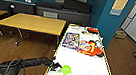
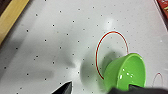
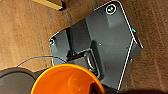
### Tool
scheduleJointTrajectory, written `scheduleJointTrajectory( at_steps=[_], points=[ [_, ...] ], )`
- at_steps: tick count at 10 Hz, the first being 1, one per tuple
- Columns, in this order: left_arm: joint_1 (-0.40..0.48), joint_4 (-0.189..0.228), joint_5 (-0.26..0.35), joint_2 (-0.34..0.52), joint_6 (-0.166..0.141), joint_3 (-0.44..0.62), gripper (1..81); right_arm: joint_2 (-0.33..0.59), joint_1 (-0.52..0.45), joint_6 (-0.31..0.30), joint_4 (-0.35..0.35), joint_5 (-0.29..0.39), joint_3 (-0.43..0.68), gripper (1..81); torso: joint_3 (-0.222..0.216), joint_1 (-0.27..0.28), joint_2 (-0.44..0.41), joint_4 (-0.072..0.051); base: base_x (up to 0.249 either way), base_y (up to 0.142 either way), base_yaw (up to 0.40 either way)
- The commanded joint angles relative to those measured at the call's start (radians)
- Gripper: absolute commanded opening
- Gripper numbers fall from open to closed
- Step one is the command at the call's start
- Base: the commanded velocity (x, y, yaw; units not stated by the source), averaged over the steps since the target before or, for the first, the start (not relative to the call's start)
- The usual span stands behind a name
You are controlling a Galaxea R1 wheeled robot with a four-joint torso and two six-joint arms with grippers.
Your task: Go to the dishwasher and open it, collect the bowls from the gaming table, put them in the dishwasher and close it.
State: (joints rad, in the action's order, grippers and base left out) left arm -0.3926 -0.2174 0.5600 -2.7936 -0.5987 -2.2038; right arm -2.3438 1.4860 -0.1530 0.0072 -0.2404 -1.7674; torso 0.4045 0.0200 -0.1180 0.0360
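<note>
At the near end of the white desk (image 1: 85, 65), left claw (image 1: 56, 66) open at the rim of a green bowl (image 1: 66, 69) beside a red circle (image 2: 111, 53), right claw (image 3: 100, 90) gripping an orange bowl (image 3: 66, 80) above the wooden floor (image 3: 22, 32).

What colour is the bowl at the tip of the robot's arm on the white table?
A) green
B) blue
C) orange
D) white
A: the left end effector is at a bright green bowl on the white table; the left wrist view shows the same green bowl.
</note>
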Motion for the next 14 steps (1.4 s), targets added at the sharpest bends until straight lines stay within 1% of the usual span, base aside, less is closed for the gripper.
scheduleJointTrajectory(
  at_steps=[1,3,4,6,9,11,12,13,14],
  points=[
    [0.155,0.009,0.072,-0.104,0.002,-0.103,81.1,0.038,-0.025,0.0,-0.004,0.061,0.013,1.0,0.0,0.0,0.0,0.0,0.0,0.0,0.0],
    [0.166,0.009,0.095,-0.155,0.002,-0.172,81.1,0.035,-0.026,0.0,-0.003,0.062,0.004,1.0,0.0,0.0,0.0,0.0,0.0,0.0,0.0],
    [0.169,0.012,0.103,-0.169,0.002,-0.189,81.1,0.032,-0.026,0.0,-0.003,0.062,-0.003,1.0,0.0,0.0,0.0,0.0,0.0,0.0,0.0],
    [0.168,0.052,0.103,-0.204,0.002,-0.214,81.1,0.032,-0.026,0.0,-0.003,0.061,-0.003,1.0,0.0,0.0,0.0,0.0,0.0,0.0,0.0],
    [0.151,0.091,0.107,-0.244,0.002,-0.244,81.1,0.027,-0.028,0.0,-0.003,0.061,-0.01,1.0,0.0,0.0,0.0,0.0,0.0,0.0,0.0],
    [0.133,0.133,0.107,-0.259,0.002,-0.249,81.1,0.022,-0.029,0.0,-0.001,0.061,-0.024,1.0,0.0,0.0,0.0,0.0,0.0,0.0,0.0],
    [0.122,0.151,0.107,-0.265,0.004,-0.246,1.0,0.025,-0.029,0.0,-0.003,0.061,-0.027,1.0,0.0,0.0,0.0,0.0,0.0,0.0,0.0],
    [0.12,0.179,0.112,-0.273,0.005,-0.238,1.0,0.025,-0.031,0.0,-0.003,0.062,-0.032,1.0,0.0,0.0,0.0,0.0,0.0,0.0,0.0],
    [0.12,0.204,0.141,-0.272,0.007,-0.218,1.0,0.024,-0.031,0.0,-0.001,0.062,-0.035,1.0,0.0,0.0,0.0,0.0,0.0,0.0,0.0]
  ],
)
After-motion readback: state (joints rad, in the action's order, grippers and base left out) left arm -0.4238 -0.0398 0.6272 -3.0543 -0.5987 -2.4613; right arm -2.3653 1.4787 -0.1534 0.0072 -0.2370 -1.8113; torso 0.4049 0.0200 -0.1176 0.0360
